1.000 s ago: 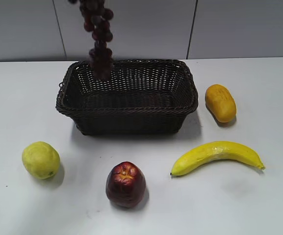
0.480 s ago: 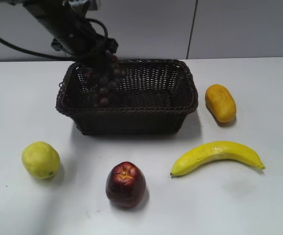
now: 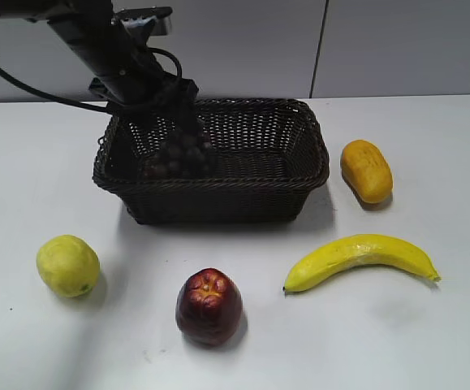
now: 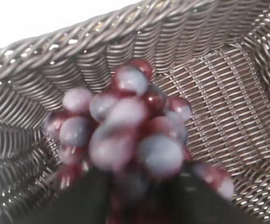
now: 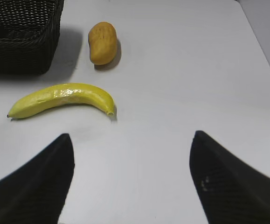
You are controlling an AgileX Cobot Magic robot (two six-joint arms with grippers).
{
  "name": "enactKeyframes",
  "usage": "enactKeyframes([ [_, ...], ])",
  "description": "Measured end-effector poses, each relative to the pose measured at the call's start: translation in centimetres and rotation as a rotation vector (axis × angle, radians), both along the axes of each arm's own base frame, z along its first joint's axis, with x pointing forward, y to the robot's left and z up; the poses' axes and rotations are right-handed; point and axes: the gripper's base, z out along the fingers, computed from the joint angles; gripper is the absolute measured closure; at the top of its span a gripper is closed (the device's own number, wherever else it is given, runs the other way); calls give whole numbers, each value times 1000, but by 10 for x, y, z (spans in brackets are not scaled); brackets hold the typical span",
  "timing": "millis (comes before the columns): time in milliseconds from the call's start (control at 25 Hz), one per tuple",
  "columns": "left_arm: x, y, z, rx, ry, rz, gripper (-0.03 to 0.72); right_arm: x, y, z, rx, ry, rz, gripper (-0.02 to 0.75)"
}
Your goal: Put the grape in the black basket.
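The grape bunch [image 3: 182,150] hangs from my left gripper [image 3: 166,97] inside the left part of the black basket [image 3: 295,175], its lower grapes down at the basket floor. In the left wrist view the dark purple-red grapes [image 4: 125,126] fill the middle, right in front of the jaws [image 4: 139,186], which are shut on the bunch, with the basket's woven wall [image 4: 79,51] behind. My right gripper [image 5: 130,158] is open and empty above bare table, out of the exterior view.
A yellow-green lemon [image 3: 67,265], a dark red apple [image 3: 209,305] and a banana [image 3: 360,258] lie in front of the basket. An orange mango [image 3: 365,171] lies to its right. The right wrist view shows the banana [image 5: 62,99], the mango [image 5: 102,42] and the basket corner [image 5: 23,42].
My left arm has come down from above into view, lowering the grape bunch from over the basket's back-left rim into the basket. The other fruits have not moved.
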Motion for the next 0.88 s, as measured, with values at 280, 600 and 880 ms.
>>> enactKeyframes([
  [280,-19,10,57,9,-90,-34,105,0,0,0,0,0,0,153],
  [600,-56,49,138,130,-242,-36,105,0,0,0,0,0,0,153],
  [880,-72,115,163,294,-178,112,105,0,0,0,0,0,0,153],
])
